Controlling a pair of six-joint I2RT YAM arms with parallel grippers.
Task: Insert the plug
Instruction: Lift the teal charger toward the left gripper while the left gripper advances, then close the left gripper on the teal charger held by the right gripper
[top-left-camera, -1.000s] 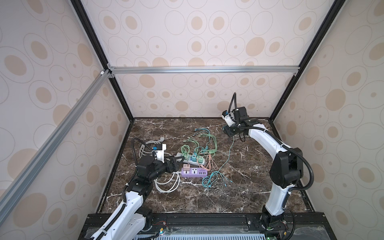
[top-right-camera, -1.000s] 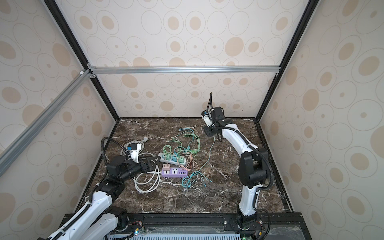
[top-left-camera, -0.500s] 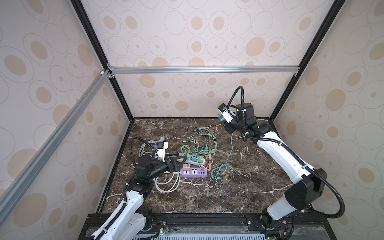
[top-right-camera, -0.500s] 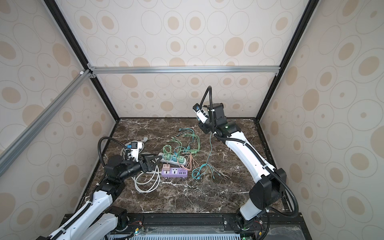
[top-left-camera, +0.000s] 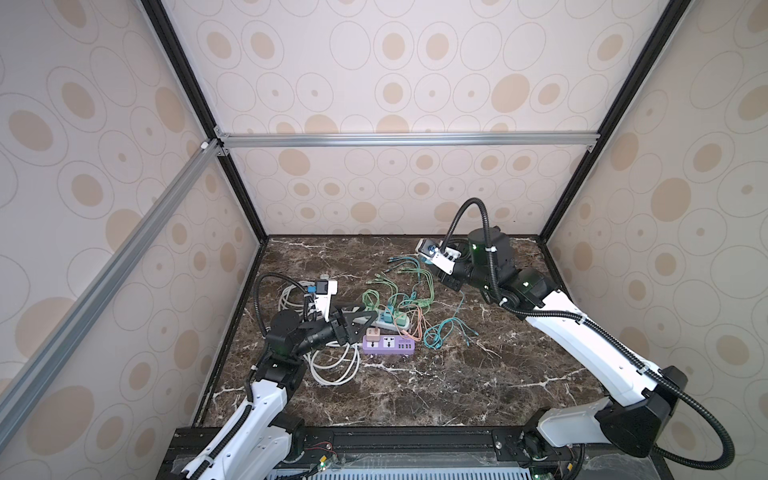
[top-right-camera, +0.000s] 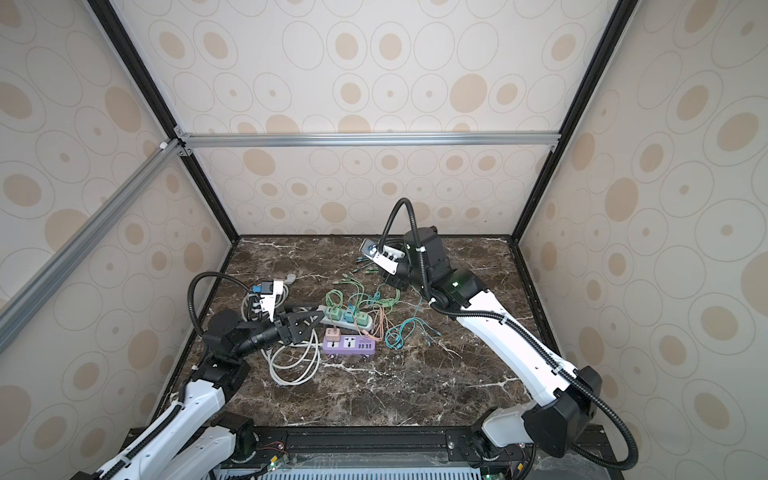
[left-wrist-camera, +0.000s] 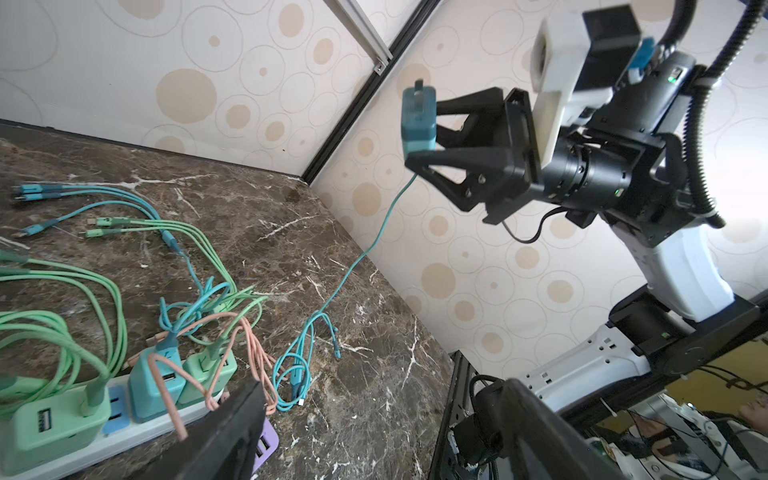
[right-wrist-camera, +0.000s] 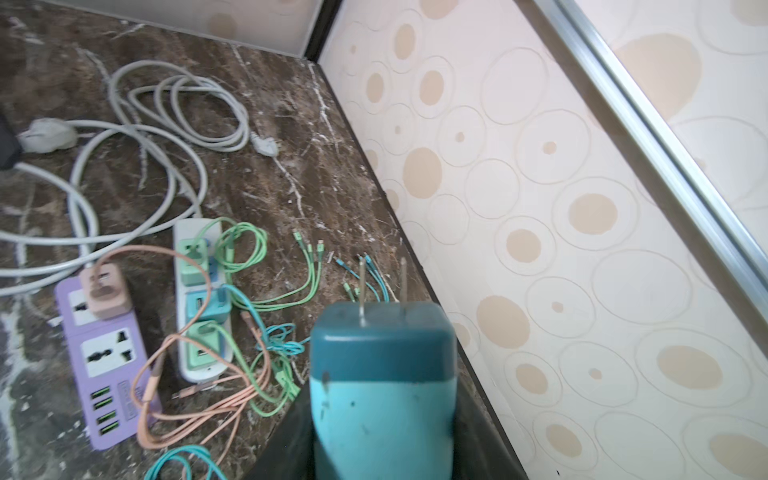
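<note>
One second on, right gripper (left-wrist-camera: 422, 133) clamping teal plug (right-wrist-camera: 382, 374) has shifted left; left gripper (top-right-camera: 321, 312) stays wide

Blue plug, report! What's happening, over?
Right gripper shut on blue plug, in the air. Left gripper open, empty. Purple strip has a free socket; loose cables beside it.

- Left arm: rises from the front edge of the table (top-left-camera: 415, 395) near its left side, with the forearm low and level.
- Left gripper (top-left-camera: 365, 318): points rightward, jaws spread wide, holding nothing.
- Right arm: stretched from the front right corner toward the back edge, wrist bent.
- Right gripper (left-wrist-camera: 420, 133): raised clear of the table, jaws clamped on a teal plug (right-wrist-camera: 382, 374), prongs pointing up.
</note>
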